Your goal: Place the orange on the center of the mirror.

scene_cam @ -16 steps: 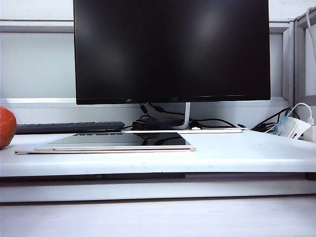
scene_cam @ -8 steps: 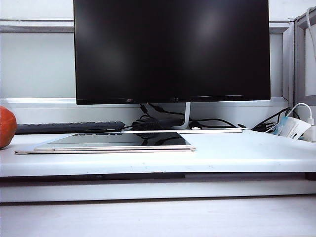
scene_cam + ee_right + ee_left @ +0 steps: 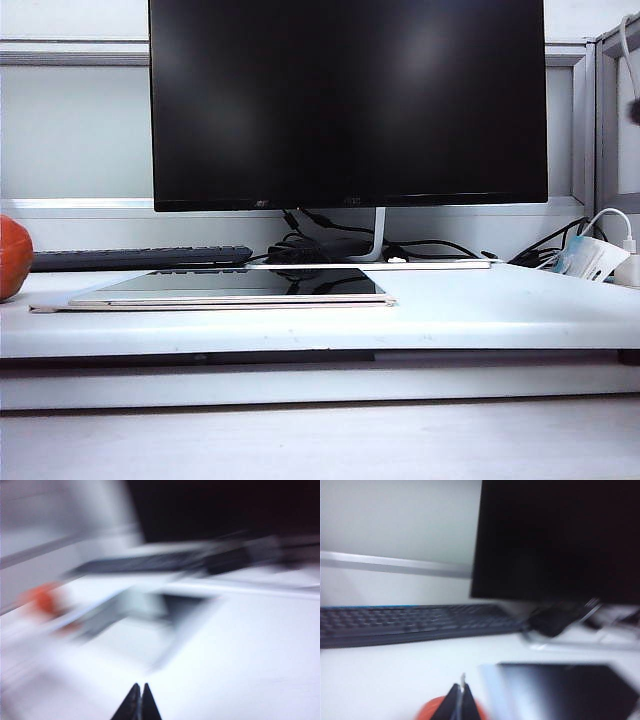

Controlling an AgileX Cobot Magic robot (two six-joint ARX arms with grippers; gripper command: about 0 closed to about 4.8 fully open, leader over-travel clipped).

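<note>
Exterior view: the round reddish-orange fruit is sitting at the far left edge of the white counter, right beside the left end of the thin flat rectangular mirror with a dark reflective face and pale gold edge, which is lying flat near the counter's middle with nothing resting on it. A large black upright monitor is standing behind the mirror, and a flat black keyboard is lying behind the mirror's left part. Only a small dark bit of the right arm is showing at the right edge of this view. Left wrist view: the left pincer is hovering with its dark fingertips pressed together, holding nothing, with the orange just behind its tips and the mirror beside it. Right wrist view, heavily blurred: the right pincer is likewise closed and empty above bare counter, the mirror lying beyond it and the orange farther off.
</note>
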